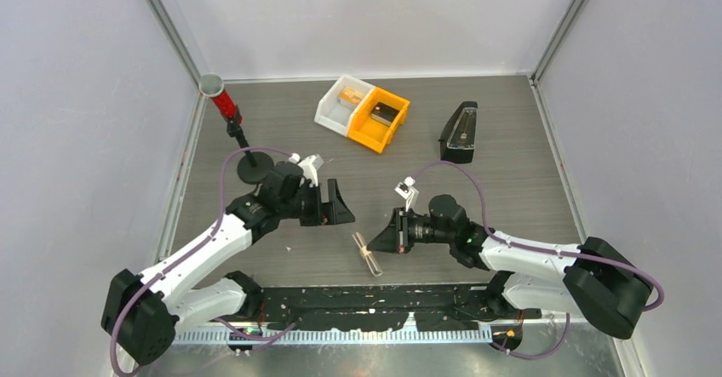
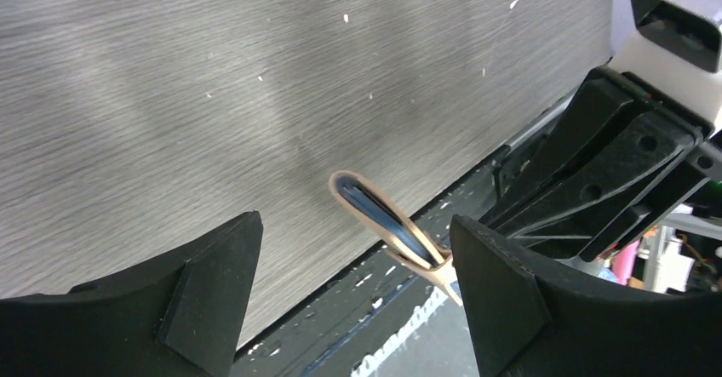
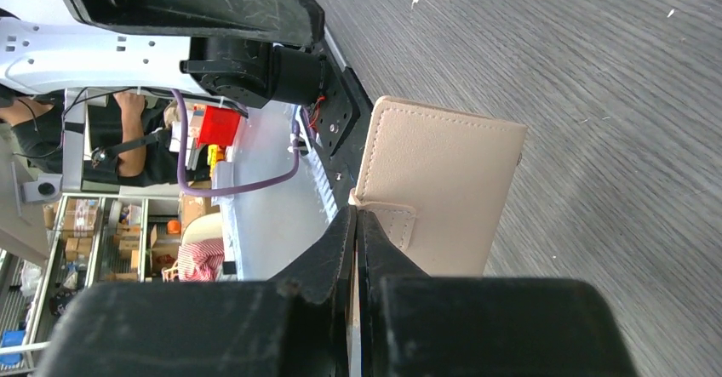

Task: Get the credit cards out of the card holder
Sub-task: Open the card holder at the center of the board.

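right gripper (image 3: 358, 215): pressed together, pinching the card holder (image 3: 443, 190) at its tab edge; stood on edge so the mouth faces up.
left gripper (image 2: 356, 222): spread wide, lined up on the mouth, likely to pull cards.
credit cards (image 2: 375, 211): inside the card holder, blue edge showing.
room: between arms, by table (image 1: 511, 181) near edge; far side open.

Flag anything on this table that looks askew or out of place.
The card holder is not flat: the shut right gripper pinches it by the tab side, holding it on edge near the front of the table. Its mouth gapes, showing dark cards inside. The open left gripper is clear of it. Nothing else stands out.
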### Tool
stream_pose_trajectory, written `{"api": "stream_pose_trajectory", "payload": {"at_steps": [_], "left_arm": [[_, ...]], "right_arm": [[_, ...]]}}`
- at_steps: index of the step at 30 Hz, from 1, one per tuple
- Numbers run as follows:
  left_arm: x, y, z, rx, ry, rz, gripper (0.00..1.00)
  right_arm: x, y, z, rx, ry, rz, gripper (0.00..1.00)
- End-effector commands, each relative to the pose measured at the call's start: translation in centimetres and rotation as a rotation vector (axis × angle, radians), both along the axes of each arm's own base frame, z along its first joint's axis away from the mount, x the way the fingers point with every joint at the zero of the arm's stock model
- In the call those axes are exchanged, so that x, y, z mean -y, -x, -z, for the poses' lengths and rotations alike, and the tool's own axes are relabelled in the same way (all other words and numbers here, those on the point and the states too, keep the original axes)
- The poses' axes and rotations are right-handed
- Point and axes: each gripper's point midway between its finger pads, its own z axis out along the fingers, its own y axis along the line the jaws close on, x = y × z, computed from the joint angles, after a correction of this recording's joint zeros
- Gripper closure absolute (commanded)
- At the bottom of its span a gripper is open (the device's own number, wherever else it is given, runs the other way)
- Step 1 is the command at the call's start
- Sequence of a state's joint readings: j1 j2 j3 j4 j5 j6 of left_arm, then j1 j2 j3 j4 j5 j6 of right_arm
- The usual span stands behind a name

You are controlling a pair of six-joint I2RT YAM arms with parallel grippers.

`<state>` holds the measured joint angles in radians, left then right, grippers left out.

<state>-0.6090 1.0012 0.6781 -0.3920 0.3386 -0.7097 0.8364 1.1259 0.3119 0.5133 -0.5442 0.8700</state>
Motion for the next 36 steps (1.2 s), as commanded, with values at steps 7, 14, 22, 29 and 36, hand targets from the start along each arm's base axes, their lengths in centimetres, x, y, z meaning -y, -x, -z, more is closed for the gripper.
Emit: {"api": "stream_pose_trajectory", "payload": {"at_steps": [7,14,22,29,36], "left_arm": [[2.8,-0.1,0.8,-0.084,0.119,0.017,0.25],[2.0,0.3,2.4,-0.100,0.074,-0.009,0.30],[0.6,0.3,2.9,-0.076,0.000,-0.045,0.34],[0.8,0.4,3.3,-0.084,-0.004,-0.032,0.36],[1.1,0.4,2.8,-0.065,0.011,-0.020,0.37]], "right_arm": [[-1.0,-0.4,-1.1,0.046,-0.067,-0.007,0.95],[-0.6,-1.3,1.2,0.036,-0.032,0.025,0.95],[1.7,-2.8,4.1,-0.023,-0.020,0.080,0.95],[3.5,-3.8,6.7,-0.045,0.057,0.129,0.93],[6.5,-5.8,8.1,-0.015,0.275,0.221,0.71]]}}
